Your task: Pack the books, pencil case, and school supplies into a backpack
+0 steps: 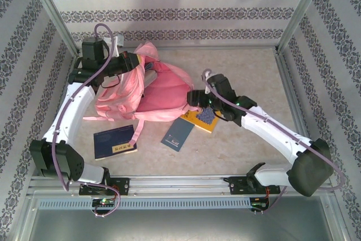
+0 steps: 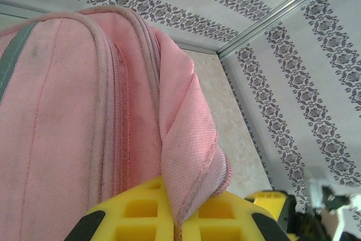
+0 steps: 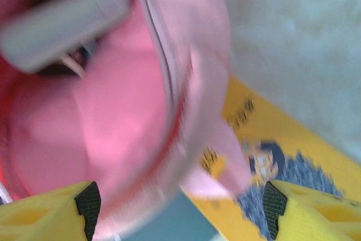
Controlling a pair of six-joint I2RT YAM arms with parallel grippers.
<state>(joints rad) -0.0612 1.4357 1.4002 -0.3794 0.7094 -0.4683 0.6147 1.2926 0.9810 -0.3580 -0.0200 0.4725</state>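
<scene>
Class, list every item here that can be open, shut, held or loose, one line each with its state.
backpack, unzipped, standing on the table, one fold pinched
left gripper, shut on the backpack's fold
right gripper, open at the backpack's mouth
pencil case, apparently inside the backpack; blurred
navy book, closed, flat on the table, unheld
teal book, closed, flat on the table, unheld
yellow book, closed, flat, backpack edge overlapping it

A beige mottled table sits inside floral-striped walls with metal corner posts.
</scene>
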